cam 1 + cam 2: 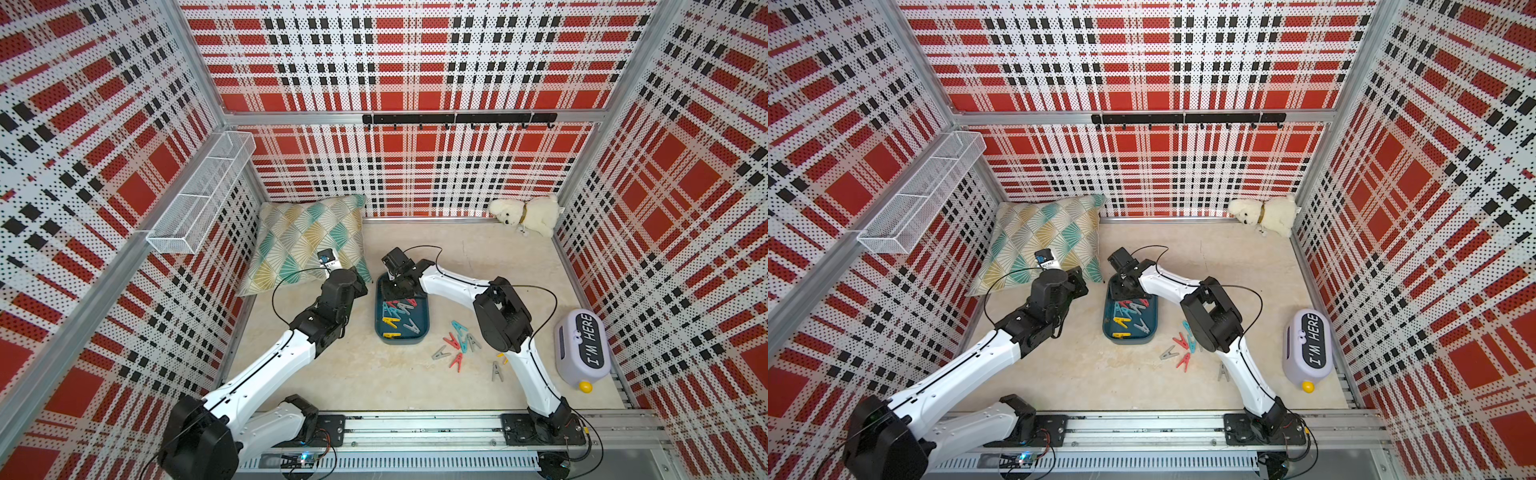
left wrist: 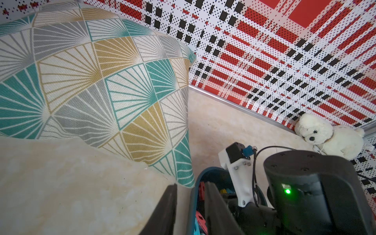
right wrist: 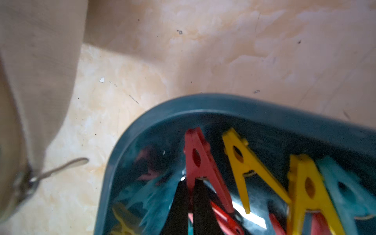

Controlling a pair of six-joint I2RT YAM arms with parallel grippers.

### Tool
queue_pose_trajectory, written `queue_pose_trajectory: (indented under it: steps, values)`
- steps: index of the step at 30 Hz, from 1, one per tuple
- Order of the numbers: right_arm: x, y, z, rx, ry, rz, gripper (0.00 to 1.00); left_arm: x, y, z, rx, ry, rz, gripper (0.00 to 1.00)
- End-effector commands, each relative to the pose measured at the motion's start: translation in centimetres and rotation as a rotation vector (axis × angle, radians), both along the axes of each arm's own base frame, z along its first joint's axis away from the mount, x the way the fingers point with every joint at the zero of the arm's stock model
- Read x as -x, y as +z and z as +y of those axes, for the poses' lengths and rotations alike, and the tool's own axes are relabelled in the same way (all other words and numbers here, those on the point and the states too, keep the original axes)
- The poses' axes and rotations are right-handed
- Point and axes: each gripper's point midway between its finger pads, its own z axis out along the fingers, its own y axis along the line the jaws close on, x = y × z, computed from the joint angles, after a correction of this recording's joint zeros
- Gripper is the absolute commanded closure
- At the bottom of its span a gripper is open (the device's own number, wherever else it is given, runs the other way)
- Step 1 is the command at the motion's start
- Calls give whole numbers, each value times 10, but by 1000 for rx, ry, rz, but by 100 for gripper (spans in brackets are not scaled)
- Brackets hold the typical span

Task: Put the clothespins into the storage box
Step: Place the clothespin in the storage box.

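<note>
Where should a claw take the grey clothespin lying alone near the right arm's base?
Likely from straight above, closing across the grey clothespin near its narrow end: it lies flat on the table, an A shape with splayed legs, and nothing is stacked on it.

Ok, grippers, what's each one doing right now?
Left gripper: open, fingers in the air beside the pillow, not clamped.
Right gripper: shut on a red clothespin.
</note>
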Motion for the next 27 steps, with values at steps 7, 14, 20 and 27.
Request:
queue_pose_trajectory:
  steps: [7,14,20,27]
  values:
    - [-9,-21,-9,28,-18,21,91,3,11,3,7,12,-17,70]
    - [-8,-21,-6,22,-5,24,82,3,11,3,8,12,-17,70]
    - [-7,7,-6,-16,-11,-10,73,3,12,1,6,9,-17,70]
    - [-3,58,-10,-74,-15,-76,72,1,11,-2,5,4,-13,70]
